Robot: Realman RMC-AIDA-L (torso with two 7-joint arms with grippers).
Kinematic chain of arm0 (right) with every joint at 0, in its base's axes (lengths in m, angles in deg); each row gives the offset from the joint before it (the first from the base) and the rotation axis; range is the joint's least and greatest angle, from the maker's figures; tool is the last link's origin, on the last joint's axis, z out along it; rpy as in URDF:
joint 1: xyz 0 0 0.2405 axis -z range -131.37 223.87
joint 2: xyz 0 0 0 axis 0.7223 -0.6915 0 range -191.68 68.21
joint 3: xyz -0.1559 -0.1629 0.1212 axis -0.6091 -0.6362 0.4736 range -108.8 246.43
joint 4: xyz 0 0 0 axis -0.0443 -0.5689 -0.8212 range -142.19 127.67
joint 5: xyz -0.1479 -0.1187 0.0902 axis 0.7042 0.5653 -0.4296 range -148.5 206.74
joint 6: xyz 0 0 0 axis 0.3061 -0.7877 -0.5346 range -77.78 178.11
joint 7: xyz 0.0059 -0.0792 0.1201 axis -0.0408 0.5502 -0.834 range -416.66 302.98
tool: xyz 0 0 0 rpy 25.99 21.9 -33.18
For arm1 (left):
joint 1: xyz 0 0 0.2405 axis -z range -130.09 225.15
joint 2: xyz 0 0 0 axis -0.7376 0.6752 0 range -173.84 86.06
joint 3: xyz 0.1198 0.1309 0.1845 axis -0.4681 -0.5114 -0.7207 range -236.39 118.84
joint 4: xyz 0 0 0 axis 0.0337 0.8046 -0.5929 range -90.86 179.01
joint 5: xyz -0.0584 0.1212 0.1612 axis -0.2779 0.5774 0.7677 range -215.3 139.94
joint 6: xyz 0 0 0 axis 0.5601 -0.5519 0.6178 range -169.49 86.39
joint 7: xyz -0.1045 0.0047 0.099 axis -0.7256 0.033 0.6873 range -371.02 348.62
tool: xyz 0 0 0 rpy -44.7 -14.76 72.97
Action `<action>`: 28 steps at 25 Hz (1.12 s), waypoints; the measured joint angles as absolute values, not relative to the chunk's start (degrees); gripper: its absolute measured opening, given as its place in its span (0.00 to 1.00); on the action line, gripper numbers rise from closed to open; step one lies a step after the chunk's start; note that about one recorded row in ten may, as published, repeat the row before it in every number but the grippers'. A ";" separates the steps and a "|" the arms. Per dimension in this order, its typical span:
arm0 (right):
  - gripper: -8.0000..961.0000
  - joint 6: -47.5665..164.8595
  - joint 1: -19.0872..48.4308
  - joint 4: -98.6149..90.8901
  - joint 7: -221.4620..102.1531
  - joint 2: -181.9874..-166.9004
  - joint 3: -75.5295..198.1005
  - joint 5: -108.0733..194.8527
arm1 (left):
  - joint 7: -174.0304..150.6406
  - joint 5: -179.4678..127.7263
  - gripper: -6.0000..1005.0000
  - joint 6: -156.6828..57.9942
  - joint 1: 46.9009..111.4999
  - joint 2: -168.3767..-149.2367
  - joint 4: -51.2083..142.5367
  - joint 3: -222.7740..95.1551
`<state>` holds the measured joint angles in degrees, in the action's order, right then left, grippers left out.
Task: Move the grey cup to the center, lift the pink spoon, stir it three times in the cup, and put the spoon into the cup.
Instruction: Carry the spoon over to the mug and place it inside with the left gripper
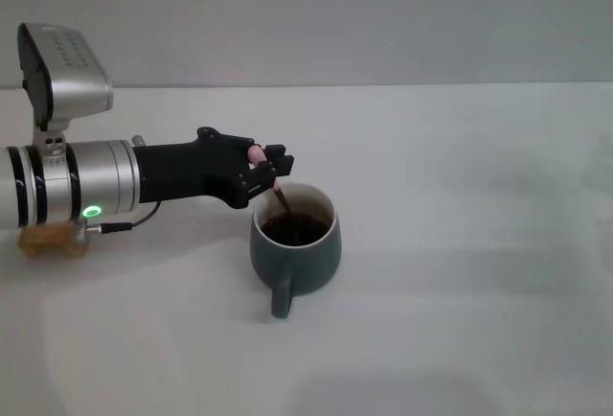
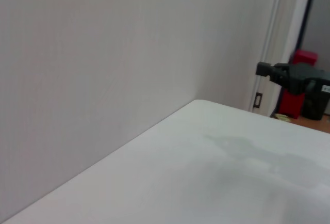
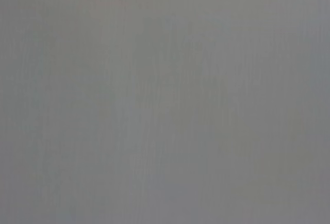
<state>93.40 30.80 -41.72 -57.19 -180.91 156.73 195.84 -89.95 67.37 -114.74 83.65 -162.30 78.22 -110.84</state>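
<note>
Pink handle pinched between the left gripper (image 1: 266, 174)'s fingers, the pink spoon (image 1: 273, 186) dips steeply into the grey cup (image 1: 296, 245), mid-table. Slim, light, stiff and slippery, it's best held high on the handle (ceramic chips easily). One cup, one spoon, one tan block (image 1: 53, 238) under the arm. Right gripper seen only in the left wrist view.

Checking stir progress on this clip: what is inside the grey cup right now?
Dark brown liquid fills the grey cup. The pink spoon, held by the left gripper, slants down into it. The spoon's bowl is hidden under the liquid.
</note>
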 joint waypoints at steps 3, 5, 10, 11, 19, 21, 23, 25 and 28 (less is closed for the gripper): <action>0.01 93.40 30.85 -41.79 -57.19 -180.91 156.79 195.84 | -90.03 67.36 0.15 -114.32 83.55 -162.11 78.52 -110.86; 0.01 93.40 30.86 -41.81 -57.19 -180.91 156.80 195.84 | -90.16 67.38 0.15 -114.60 83.23 -161.95 79.08 -110.87; 0.01 93.41 30.78 -41.84 -57.19 -180.91 156.86 195.84 | -91.44 67.85 0.15 -117.65 81.30 -161.80 82.92 -110.92; 0.01 93.41 30.70 -41.85 -57.19 -180.91 156.85 195.84 | -92.03 67.87 0.15 -118.54 80.77 -161.80 83.89 -110.95; 0.01 93.00 30.48 -42.12 -57.19 -180.91 156.74 195.84 | -93.88 68.02 0.15 -123.67 79.01 -161.74 86.72 -111.99; 0.01 92.98 30.61 -42.25 -57.19 -180.91 156.73 195.84 | -93.90 68.04 0.15 -124.00 78.93 -161.74 86.82 -112.19; 0.01 92.97 30.79 -42.39 -57.19 -180.91 156.71 195.85 | -93.93 68.06 0.15 -124.53 78.73 -161.74 86.96 -112.86; 0.01 92.97 30.87 -42.46 -57.19 -180.91 156.70 195.85 | -93.95 68.03 0.15 -124.84 78.66 -161.84 87.00 -113.57; 0.01 92.96 30.95 -42.50 -57.19 -180.91 156.70 195.85 | -93.77 67.69 0.15 -124.94 78.74 -162.16 86.68 -113.98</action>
